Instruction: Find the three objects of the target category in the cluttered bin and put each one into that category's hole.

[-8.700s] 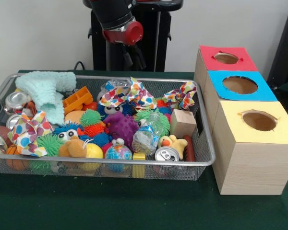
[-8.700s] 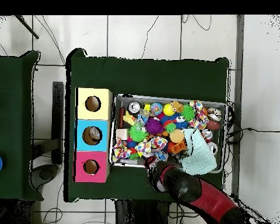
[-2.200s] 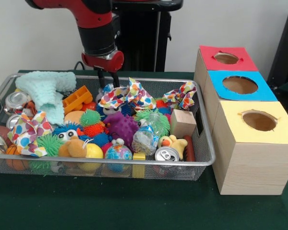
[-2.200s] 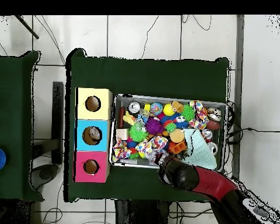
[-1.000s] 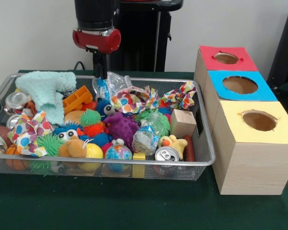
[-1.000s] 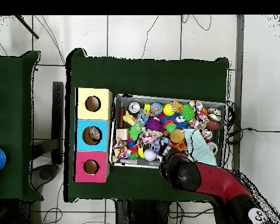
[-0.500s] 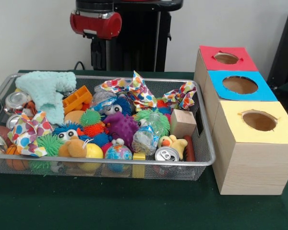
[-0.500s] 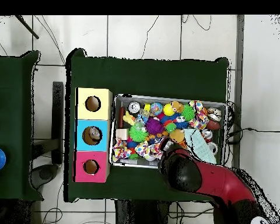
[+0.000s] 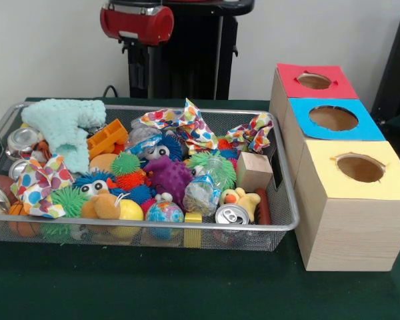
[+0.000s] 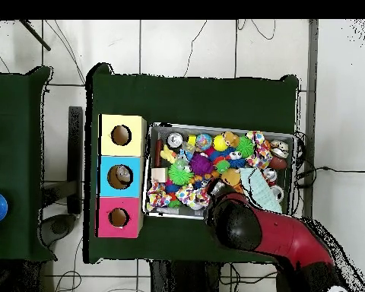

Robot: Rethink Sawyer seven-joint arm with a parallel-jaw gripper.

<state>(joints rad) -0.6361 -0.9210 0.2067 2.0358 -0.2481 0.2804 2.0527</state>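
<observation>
The wire-mesh bin (image 9: 187,227) is full of toys; it also shows in the overhead view (image 10: 223,125). One clear plastic bundle (image 9: 143,137) lies at the back, beside a polka-dot cloth (image 9: 180,123). Another clear bundle (image 9: 201,193) lies near the front, above a silver can (image 9: 231,215). A third is not plain to see. The red-topped box's hole (image 9: 314,81) is at the far right; overhead it is at the lower left (image 10: 119,217). My gripper (image 9: 139,72) hangs high above the bin's back edge, dark against the pedestal and holding nothing. Overhead, the arm (image 10: 239,223) hides it.
The blue-topped box (image 9: 333,118) and the yellow-topped box (image 9: 360,168) stand in a row in front of the red one. A mint knitted cloth (image 9: 63,127), an orange toy truck (image 9: 107,138), a wooden block (image 9: 255,171) and several spiky balls fill the bin.
The gripper went down at the bin's back and lifted the clear bundle. The bundle has dropped back among the toys. The arm has risen away without it.
</observation>
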